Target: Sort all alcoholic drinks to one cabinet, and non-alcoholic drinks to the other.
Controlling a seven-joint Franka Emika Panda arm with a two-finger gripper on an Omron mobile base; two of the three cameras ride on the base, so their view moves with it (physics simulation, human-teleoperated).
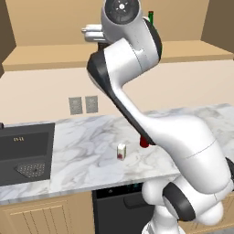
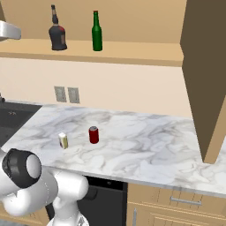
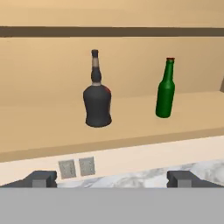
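Observation:
Two alcoholic drinks stand upright and apart on the floor of an open wall cabinet (image 2: 132, 50): a squat black bottle (image 3: 97, 94) (image 2: 58, 33) on the left and a slim green bottle (image 3: 165, 89) (image 2: 96, 32) to its right. My gripper (image 3: 113, 179) is open and empty, held back from the shelf and facing both bottles. It shows as a white hand (image 1: 91, 33) at shelf height. Down on the marble counter (image 2: 145, 145) stand the non-alcoholic drinks: a red can (image 2: 93, 134) and, left of it, a small white carton (image 2: 63, 141) (image 1: 121, 151).
The cabinet's open door (image 2: 205, 79) juts out at the right, over the counter. A dark sink (image 1: 25, 153) is set into the counter at the left. Two wall outlets (image 2: 67, 94) sit under the shelf. My arm hides most of the can in the left base view.

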